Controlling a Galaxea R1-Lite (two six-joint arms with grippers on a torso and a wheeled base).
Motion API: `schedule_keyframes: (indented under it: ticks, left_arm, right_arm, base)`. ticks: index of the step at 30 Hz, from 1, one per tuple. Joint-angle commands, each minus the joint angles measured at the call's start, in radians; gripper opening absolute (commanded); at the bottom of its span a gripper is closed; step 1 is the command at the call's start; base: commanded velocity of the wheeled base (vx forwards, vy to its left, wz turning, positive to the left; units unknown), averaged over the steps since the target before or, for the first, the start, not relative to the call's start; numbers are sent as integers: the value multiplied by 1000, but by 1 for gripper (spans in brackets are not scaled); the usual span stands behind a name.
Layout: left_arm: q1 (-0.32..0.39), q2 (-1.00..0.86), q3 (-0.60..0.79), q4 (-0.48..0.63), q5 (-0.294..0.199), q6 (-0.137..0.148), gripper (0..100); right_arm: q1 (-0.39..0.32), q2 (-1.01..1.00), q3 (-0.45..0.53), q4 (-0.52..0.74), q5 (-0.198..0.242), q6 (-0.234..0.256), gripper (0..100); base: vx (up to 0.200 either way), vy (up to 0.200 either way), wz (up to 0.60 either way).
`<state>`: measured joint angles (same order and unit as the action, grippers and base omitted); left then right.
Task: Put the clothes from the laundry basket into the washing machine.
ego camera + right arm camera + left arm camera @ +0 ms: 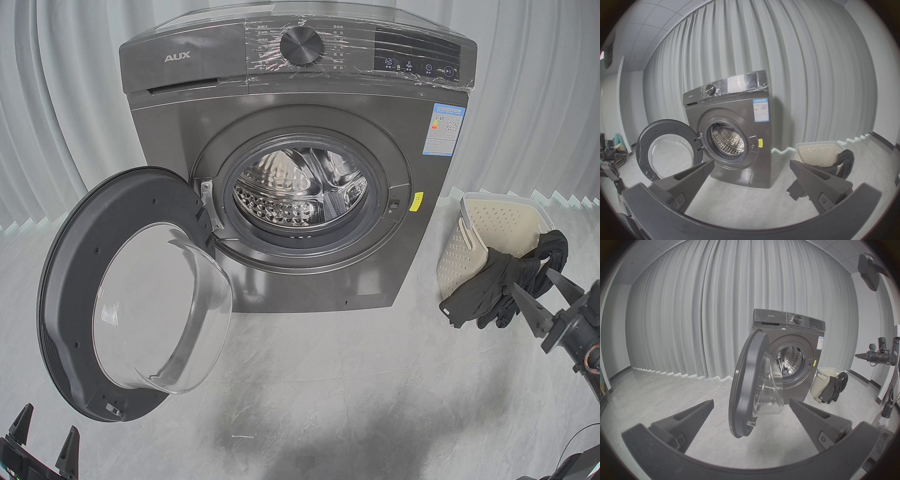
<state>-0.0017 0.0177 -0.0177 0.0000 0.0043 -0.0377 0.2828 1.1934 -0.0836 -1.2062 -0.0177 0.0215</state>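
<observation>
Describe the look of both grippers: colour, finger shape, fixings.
Left gripper and right gripper match: two dark grey wedge fingers tapering to points, ribbed inner tips, a screw at each base, curved dark bracket. Thin dark cable loops beside the right arm.

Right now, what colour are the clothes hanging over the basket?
The clothes are black; the head view shows them best.

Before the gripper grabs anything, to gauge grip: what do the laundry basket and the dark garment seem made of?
Laundry basket: probably rigid plastic, matte cream, shown by its regular moulded holes. Dark garment: soft matte black fabric, draping limp over the basket's rim; fibre unclear.
</observation>
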Motion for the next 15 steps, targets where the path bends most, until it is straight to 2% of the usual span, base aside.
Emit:
schedule_keyframes:
  ticks: [1, 3, 5, 6, 7, 8, 9, 11, 12, 13, 15]
  left_arm:
    - [0, -16, 18, 0, 0, -1, 100]
    - [0, -16, 18, 0, 0, 1, 100]
    - [0, -16, 18, 0, 0, 1, 100]
    - [0, -16, 18, 0, 0, -1, 100]
    - [0, -16, 18, 0, 0, -1, 100]
    - [0, -16, 18, 0, 0, 1, 100]
    - [0, -16, 18, 0, 0, -1, 100]
    - [0, -16, 18, 0, 0, -1, 100]
    - [0, -16, 18, 0, 0, 1, 100]
    - [0, -16, 18, 0, 0, 1, 100]
    - [0, -16, 18, 0, 0, 1, 100]
  right_arm:
    - [-119, -379, 84, 186, 1, -9, 100]
    - [-136, -578, 82, 415, -4, -8, 100]
    - [-146, -680, 76, 537, -1, -9, 100]
    - [-152, -801, 59, 692, 2, -12, 100]
    - [-154, -822, 54, 720, 2, -15, 100]
    - [-157, -931, 13, 884, 4, -25, 100]
    - [-157, -977, -8, 958, 4, -26, 100]
    - [-157, -977, -8, 958, 4, -26, 100]
    - [-165, -1086, -33, 1108, 1, -26, 100]
    - [-174, -1111, -19, 1129, -2, -25, 100]
    - [-177, -1108, 38, 1059, -10, -28, 100]
  base:
    - [0, 0, 0]
    - [0, 0, 0]
    - [0, 0, 0]
    - [0, 0, 0]
    - [0, 0, 0]
    - [0, 0, 0]
    - [0, 0, 0]
    - [0, 0, 0]
    - [0, 0, 0]
    - [0, 0, 0]
    - [0, 0, 0]
